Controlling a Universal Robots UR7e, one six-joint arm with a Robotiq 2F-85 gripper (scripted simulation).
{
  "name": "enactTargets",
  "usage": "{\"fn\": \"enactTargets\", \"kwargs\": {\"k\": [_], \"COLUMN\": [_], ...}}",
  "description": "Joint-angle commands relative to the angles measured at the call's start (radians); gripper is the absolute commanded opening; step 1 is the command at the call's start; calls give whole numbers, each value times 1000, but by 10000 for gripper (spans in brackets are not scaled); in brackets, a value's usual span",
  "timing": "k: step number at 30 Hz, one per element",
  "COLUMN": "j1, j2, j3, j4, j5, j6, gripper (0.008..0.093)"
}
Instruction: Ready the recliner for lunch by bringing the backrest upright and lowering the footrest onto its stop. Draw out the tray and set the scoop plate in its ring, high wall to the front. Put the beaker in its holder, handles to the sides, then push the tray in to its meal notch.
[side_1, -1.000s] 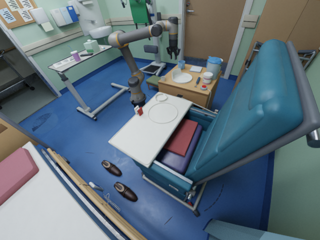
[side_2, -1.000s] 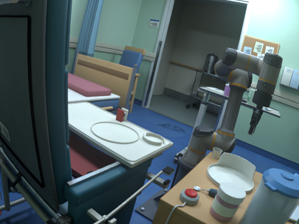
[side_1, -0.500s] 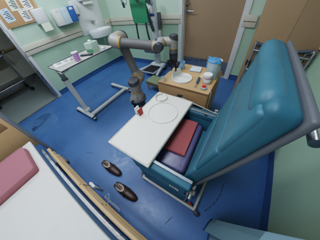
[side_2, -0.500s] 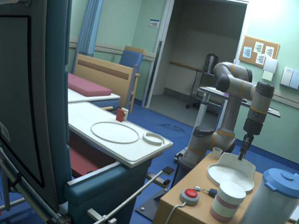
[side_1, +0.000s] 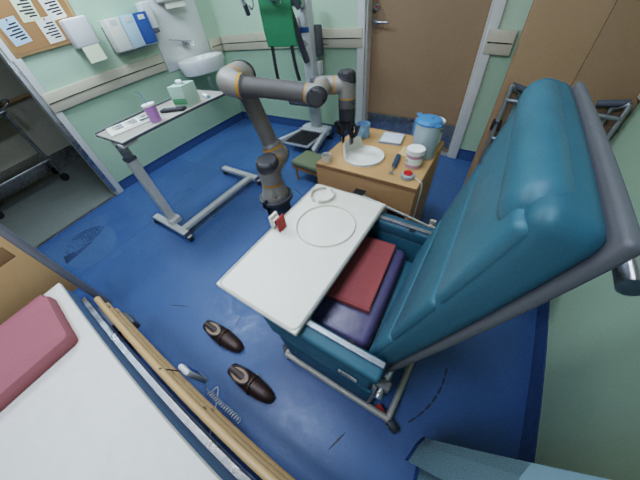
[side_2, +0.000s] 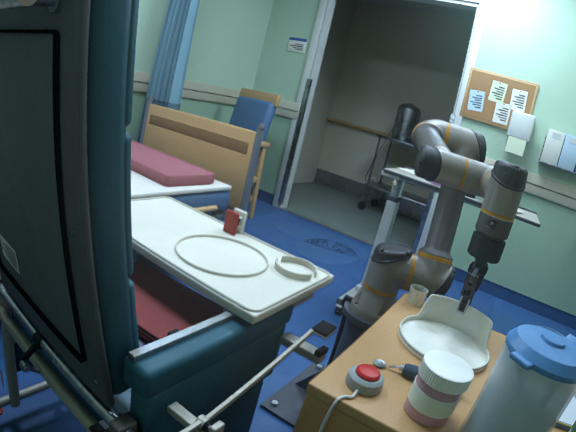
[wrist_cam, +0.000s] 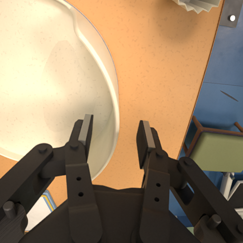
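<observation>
The blue beaker (side_1: 364, 128) stands at the back of the bedside cabinet, partly hidden behind my gripper (side_1: 347, 137). The white scoop plate (side_1: 363, 153) (side_2: 445, 334) (wrist_cam: 50, 87) lies on the cabinet top, its high wall on the side toward the robot's base. My gripper (side_2: 466, 298) (wrist_cam: 113, 135) is open and empty. It points down over the plate's high wall, one finger inside the wall and one outside. The white tray (side_1: 305, 250) (side_2: 220, 260) is drawn out over the recliner's seat. Its large ring (side_1: 325, 226) (side_2: 221, 255) and small holder (side_1: 323, 195) (side_2: 295, 267) are empty.
A blue-lidded jug (side_1: 428, 133) (side_2: 530, 380), a striped tub (side_1: 415, 155) (side_2: 438, 388), a red call button (side_1: 408, 174) (side_2: 366, 378) and a small cup (side_2: 417, 294) share the cabinet top. The recliner's backrest (side_1: 506, 217) rises right of the tray. An overbed table (side_1: 155, 121) stands to the left.
</observation>
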Motion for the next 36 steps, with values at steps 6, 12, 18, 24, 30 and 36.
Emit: {"fn": "enactTargets", "kwargs": {"k": [6,12,18,24,30,36], "j1": [0,0,0,0,0,0], "j2": [3,7,9,10,10,10], "j3": [16,33,44,46,46,46], "j4": [-20,-40,-53,-57,-57,-57], "j5": [0,0,0,0,0,0], "j6": [0,0,0,0,0,0], "gripper": [480,480,480,480,480,425]}}
